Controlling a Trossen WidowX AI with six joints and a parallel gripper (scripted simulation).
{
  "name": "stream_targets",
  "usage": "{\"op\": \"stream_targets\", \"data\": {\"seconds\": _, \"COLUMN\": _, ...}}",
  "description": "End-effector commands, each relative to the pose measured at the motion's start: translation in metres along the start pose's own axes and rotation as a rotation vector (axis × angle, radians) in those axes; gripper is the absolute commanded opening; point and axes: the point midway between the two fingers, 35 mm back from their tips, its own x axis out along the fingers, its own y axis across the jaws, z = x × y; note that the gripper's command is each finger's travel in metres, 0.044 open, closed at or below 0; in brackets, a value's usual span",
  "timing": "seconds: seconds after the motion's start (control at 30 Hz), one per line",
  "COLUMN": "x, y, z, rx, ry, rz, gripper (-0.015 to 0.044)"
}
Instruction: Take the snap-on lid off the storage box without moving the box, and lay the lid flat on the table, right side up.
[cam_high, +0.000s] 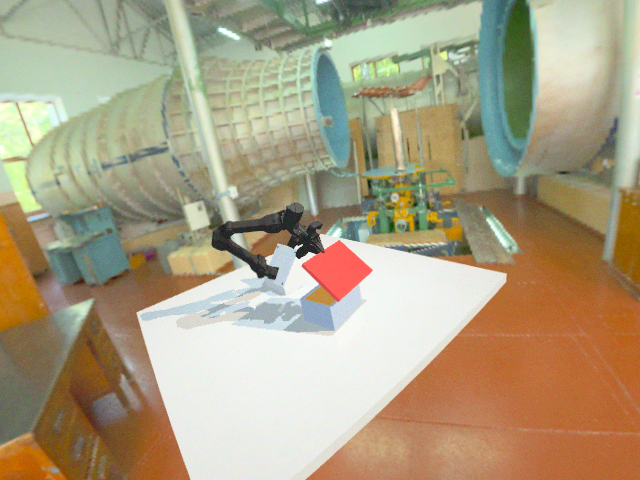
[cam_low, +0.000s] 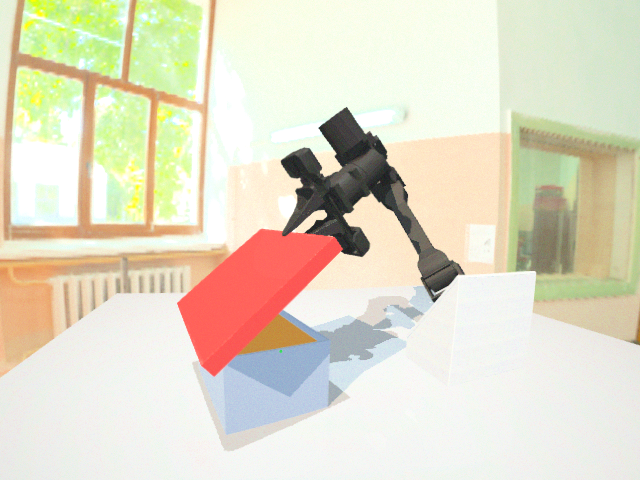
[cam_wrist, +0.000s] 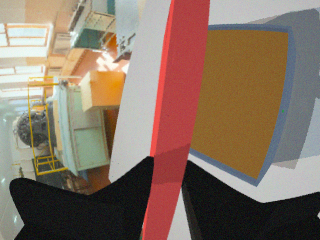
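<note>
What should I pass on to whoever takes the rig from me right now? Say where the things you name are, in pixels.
Hand (cam_high: 321, 250) (cam_low: 289, 232) (cam_wrist: 167, 164): shut on the raised edge of the red lid (cam_high: 338, 269) (cam_low: 253, 294) (cam_wrist: 182, 90).
Lid: steeply tilted, its low edge at the far side of the box from the hand; whether it still touches there, I cannot tell.
Box (cam_high: 330, 315) (cam_low: 279, 392) (cam_wrist: 286, 100): upright on the table (cam_high: 258, 392) (cam_low: 465, 428), partly uncovered.
Done: lid gripped and tipped open.
Left: take it fully clear, lay it flat, right side up, on the table, without moving the box.
</note>
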Motion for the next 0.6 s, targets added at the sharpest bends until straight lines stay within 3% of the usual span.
{"op": "stream_targets", "data": {"seconds": 0.0, "x": -0.001, "y": -0.001, "z": -0.009, "rx": 0.001, "ry": -0.002, "rz": 0.002, "gripper": 0.0}}
{"op": "stream_targets", "data": {"seconds": 0.57, "x": -0.005, "y": -0.004, "z": -0.043, "rx": 0.002, "ry": -0.001, "rz": 0.003, "gripper": 0.0}}
